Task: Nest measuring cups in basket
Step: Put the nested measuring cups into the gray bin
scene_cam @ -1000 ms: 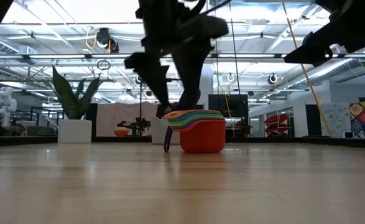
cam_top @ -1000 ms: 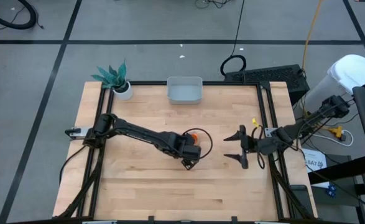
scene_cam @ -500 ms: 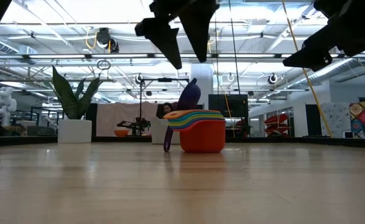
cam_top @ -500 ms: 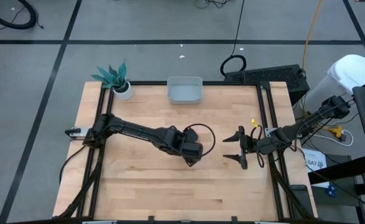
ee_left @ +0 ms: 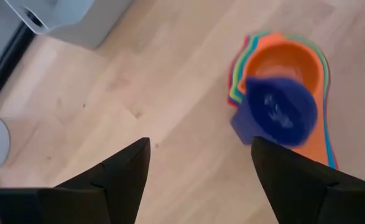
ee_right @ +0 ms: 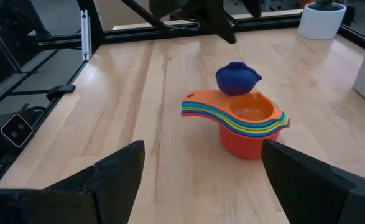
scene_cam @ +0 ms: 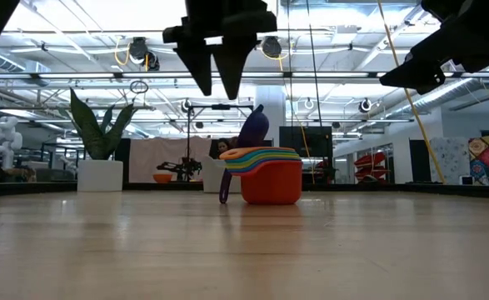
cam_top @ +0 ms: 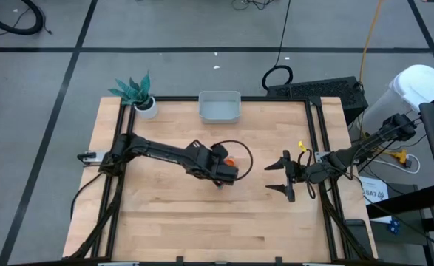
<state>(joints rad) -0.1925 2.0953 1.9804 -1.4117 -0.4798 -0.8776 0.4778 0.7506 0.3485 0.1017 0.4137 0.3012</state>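
The measuring cups stand nested as one stack (ee_right: pixel 252 127) at the table's middle: red at the bottom, coloured rims between, orange (ee_left: pixel 288 62) innermost. The dark blue cup (ee_right: pixel 237 77) lies tipped on the stack's handle side, leaning against it (scene_cam: pixel 252 129). In the high view my left arm hides most of the stack (cam_top: pixel 231 161). My left gripper (scene_cam: pixel 215 79) is open and empty, above the stack and a little to its left. My right gripper (cam_top: pixel 268 177) is open and empty, near the table's right edge. The pale grey-blue basket (cam_top: pixel 219 107) stands at the far edge.
A white pot with a teal plant (cam_top: pixel 144 103) stands at the far left corner. Black frame rails run along the table's left and right sides (cam_top: pixel 316 133). Bare wood lies between the stack and the basket.
My left gripper has risen from the dark blue cup and drifted toward the table's left and far side. The dark blue cup stays tipped against the stack, which has not moved.
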